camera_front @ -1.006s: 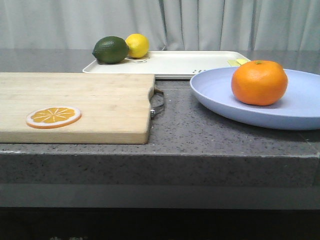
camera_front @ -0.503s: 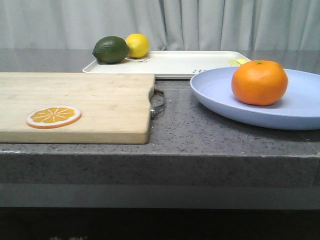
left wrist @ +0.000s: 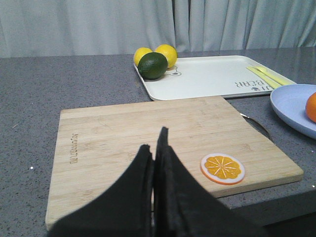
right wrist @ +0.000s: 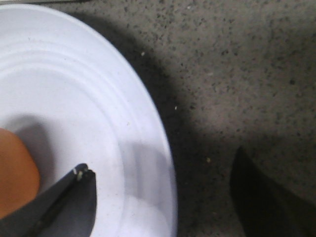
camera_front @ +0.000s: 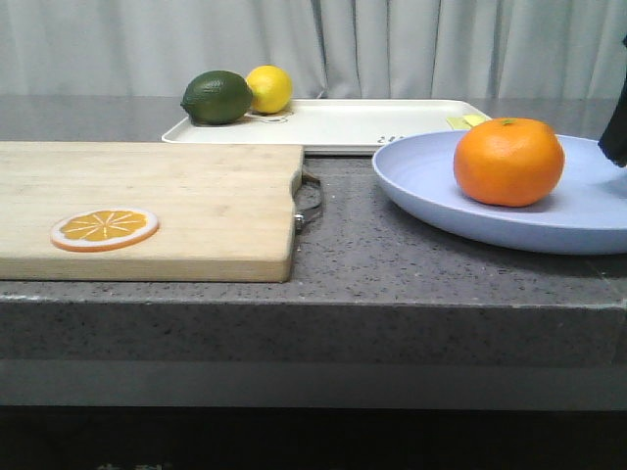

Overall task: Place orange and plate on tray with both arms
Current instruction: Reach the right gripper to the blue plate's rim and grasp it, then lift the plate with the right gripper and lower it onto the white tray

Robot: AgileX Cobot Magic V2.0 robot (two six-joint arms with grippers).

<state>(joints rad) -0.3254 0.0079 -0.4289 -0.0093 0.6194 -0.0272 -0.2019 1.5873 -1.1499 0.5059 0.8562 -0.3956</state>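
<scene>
Right gripper spread wide, empty, straddling plate rim at right | left gripper closed, empty | orange on plate, tray far | you: seat rim deep, grip level.

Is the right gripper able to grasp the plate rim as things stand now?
Probably yes: the open right gripper straddles the plate rim, one finger over the plate beside the orange, nothing between.

desk: speckled grey stone, matt
cutting board: pale grained wood
plate: smooth, matt
orange: dimpled, faintly glossy
</scene>
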